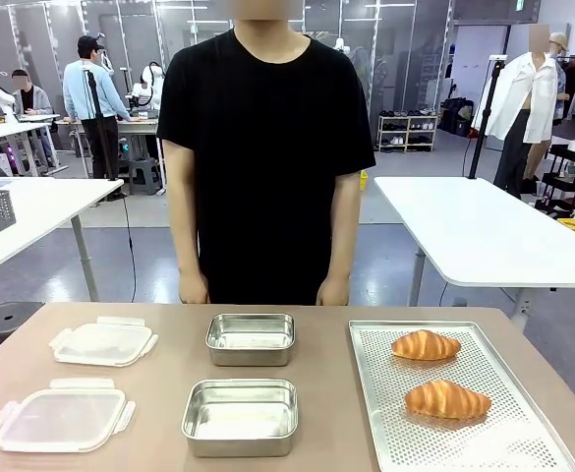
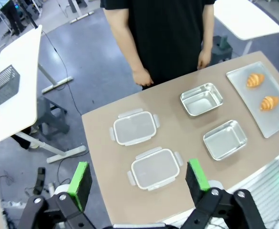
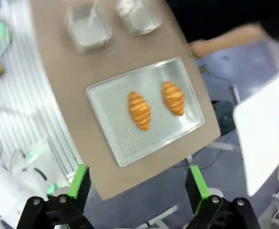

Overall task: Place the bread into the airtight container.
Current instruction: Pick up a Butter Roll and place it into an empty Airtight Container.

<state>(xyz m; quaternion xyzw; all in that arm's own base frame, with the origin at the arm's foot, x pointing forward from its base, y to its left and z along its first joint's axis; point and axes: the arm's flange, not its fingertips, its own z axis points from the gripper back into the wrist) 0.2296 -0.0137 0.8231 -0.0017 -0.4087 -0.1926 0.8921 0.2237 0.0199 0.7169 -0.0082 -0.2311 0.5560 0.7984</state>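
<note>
Hovered above counter (image 1: 321,393), left claw (image 2: 138,177) and right claw (image 3: 138,181) apart.
Saw bread (image 1: 426,345) on tray (image 1: 385,423) along right edge, containers (image 1: 240,416) mid-counter.

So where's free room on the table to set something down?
Two bare lanes of table: one between the lids and the containers, one between the containers and the tray. The tray's near end, past the near bread, is free too. Crowded at the far edge, where the person's hands hang.

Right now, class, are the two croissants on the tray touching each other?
Apart. The front view shows a strip of bare tray between the far croissant and the near croissant.
</note>
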